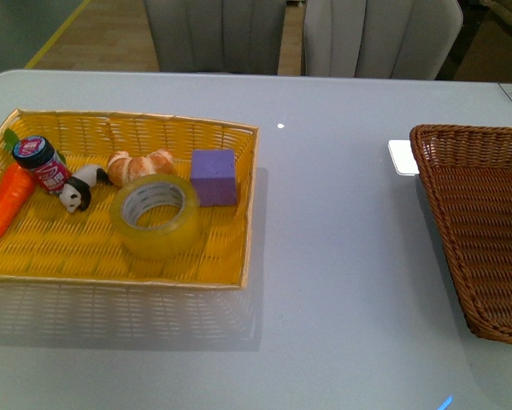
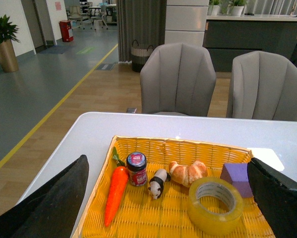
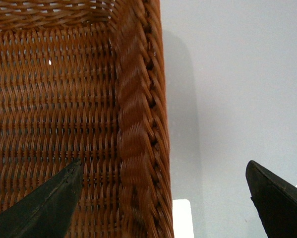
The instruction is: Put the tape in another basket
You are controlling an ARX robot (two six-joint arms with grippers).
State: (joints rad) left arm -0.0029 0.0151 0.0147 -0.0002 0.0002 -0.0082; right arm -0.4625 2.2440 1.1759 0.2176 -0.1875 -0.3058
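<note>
Main risk: catching a neighbour on the way down, since the tape [image 1: 155, 215] lies flat in the yellow basket [image 1: 250, 205], just beside the cube [image 1: 214, 177] and near the croissant [image 1: 140, 165]. Could also snag a fingertip in the weave if driven too low. Likely to slip if pinched across the smooth outer band; safer with one finger inside the core. Might clip either rim in the carry if lifted too little.

Left gripper [image 2: 166, 159] spread wide and empty, fingers [image 2: 54, 203] well apart, raised at the near side of the yellow basket. Tape ahead of and below it, within the span of the two fingers but off centre, toward the cube-side one, touching neither.

Right gripper [image 3: 163, 162] likewise spread and empty, over the rim of the basket [image 1: 461, 130] at the right, well apart from the tape.
</note>
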